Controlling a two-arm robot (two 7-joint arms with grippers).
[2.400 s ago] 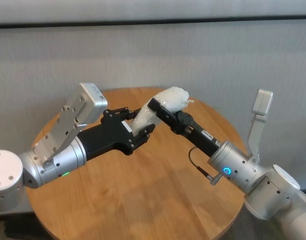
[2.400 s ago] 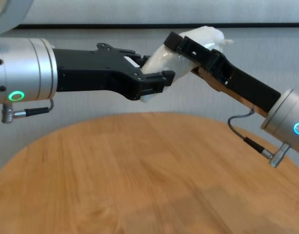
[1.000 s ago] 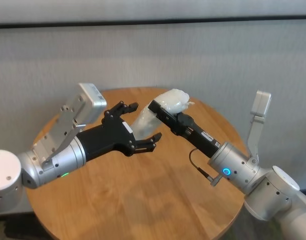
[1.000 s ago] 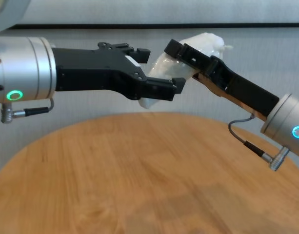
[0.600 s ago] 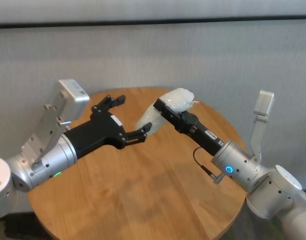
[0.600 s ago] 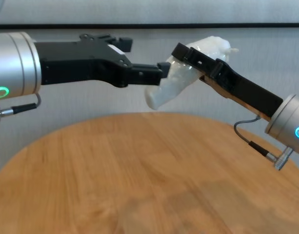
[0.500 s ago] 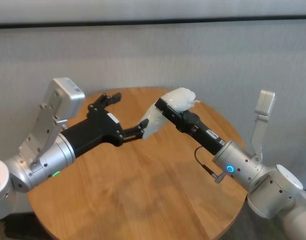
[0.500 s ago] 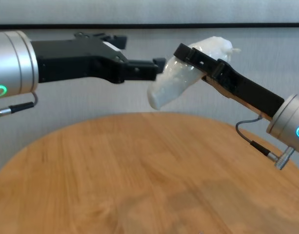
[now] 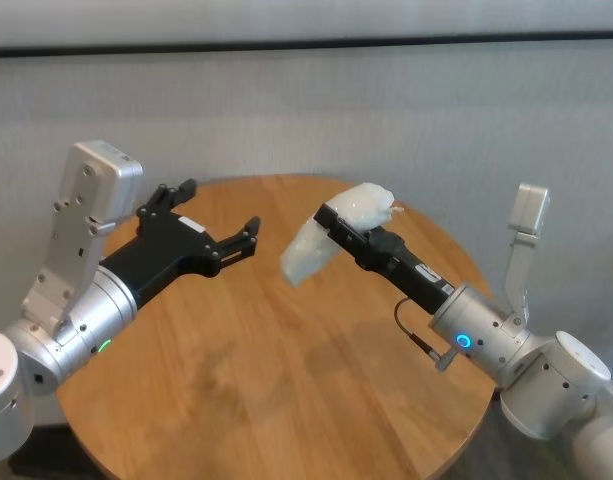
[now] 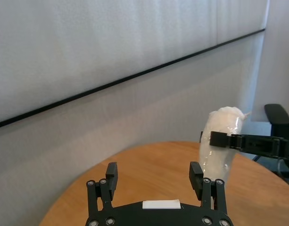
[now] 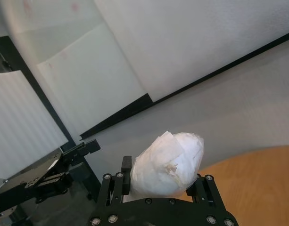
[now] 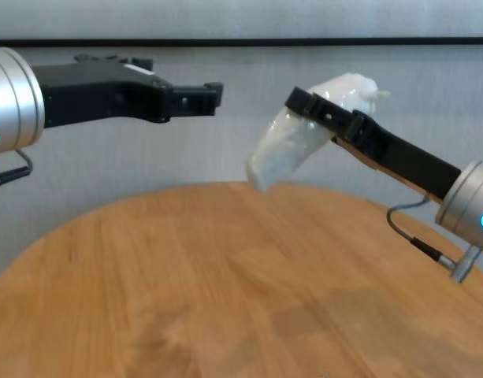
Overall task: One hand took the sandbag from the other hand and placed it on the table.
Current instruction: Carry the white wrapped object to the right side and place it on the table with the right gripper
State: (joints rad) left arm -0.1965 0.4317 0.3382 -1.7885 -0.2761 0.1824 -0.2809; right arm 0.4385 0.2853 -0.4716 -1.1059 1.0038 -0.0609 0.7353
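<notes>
Your right claw [image 9: 334,222] (the one with the blue light ring) grips the sandbag [image 9: 326,240] near its upper end, fingers clamped on either side. The white bag hangs tilted in the air above the far part of the round wooden table [image 9: 286,400], not touching it, its twisted tip pointing up and away. Your left claw [image 9: 214,222] (green light) sits apart from the bag on the left, fingers spread wide and holding nothing.

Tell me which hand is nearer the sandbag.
Right. The right hand grips the white glossy sausage-shaped sandbag near its twisted tip; the left hand hangs open beside it, clear of the bag, over the table.
</notes>
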